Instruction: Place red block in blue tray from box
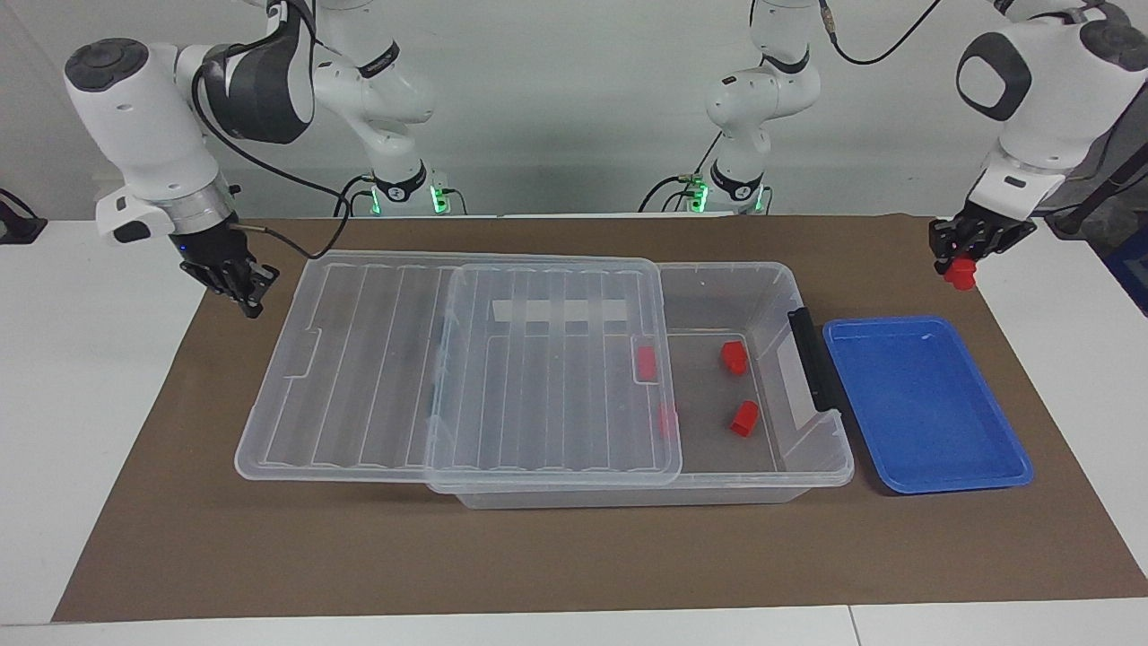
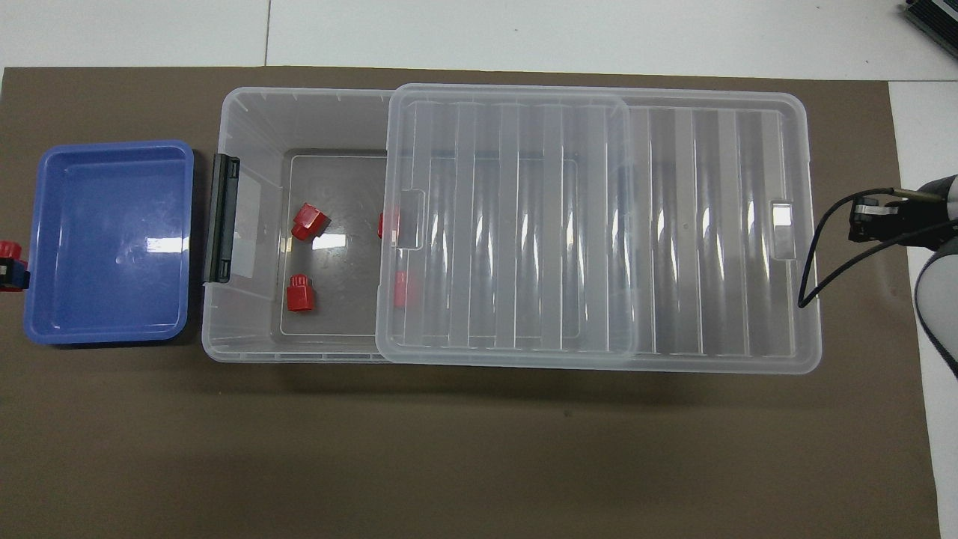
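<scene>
Right gripper (image 1: 244, 289): at the right arm's end of the bench, raised over the brown mat (image 1: 574, 556) just beside the lid's outer edge; jaws closed with nothing between them.
Lid (image 1: 448, 359): clear and ribbed, slid toward the right arm's end, resting across the box and overhanging it there.
Box (image 1: 812, 458): large clear bin on the mat, its end toward the left arm uncovered, a dark latch (image 1: 812, 359) on that end wall.
Loose blocks: two red ones (image 1: 734, 356) (image 1: 743, 418) on the uncovered floor of the box; two more (image 1: 646, 362) (image 1: 666, 419) seen through the lid's edge, shapes hard to make out.
Blue tray (image 1: 924, 408): on the mat just beside the latched end of the box, nothing in it.
Left gripper (image 1: 961, 267): raised at the left arm's end of the bench, over the edge of the mat, just outside the tray's corner nearer the robots; jaws clamped on the red block.
Red block (image 1: 962, 274): in the left gripper's grip, hanging below it, clear of the tray.
</scene>
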Available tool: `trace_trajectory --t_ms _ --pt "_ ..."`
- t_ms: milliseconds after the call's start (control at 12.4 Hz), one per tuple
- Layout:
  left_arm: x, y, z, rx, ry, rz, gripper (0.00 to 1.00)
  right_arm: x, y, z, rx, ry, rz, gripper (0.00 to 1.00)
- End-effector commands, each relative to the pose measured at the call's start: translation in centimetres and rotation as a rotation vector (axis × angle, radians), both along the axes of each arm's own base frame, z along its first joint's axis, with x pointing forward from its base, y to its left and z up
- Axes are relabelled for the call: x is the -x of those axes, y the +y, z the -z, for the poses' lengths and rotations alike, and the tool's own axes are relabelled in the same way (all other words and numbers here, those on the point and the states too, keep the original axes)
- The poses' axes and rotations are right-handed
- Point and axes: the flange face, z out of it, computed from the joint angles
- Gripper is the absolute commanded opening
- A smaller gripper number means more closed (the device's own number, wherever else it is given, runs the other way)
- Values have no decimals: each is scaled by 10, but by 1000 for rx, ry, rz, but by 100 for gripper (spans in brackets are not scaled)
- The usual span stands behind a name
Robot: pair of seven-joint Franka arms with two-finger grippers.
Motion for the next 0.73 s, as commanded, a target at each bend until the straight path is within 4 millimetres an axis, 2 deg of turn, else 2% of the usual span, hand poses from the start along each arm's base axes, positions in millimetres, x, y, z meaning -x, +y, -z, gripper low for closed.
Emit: trace_trajectory --t_ms 0,162,404,485,647 --pt "-8 16 55 13 -22 -10 12 -9 -11 26 8 -30 -70 0" --pt "-12 37 94 15 -60 -38 12 -18 -16 39 17 -54 -108 0" --pt "-18 24 149 37 -82 -30 12 -27 -9 66 9 -33 -129 0" --pt "-24 23 171 44 -90 -30 12 -28 -6 67 8 -33 -132 0" --pt "-33 23 204 49 -123 -50 12 -29 19 66 4 -18 -171 0"
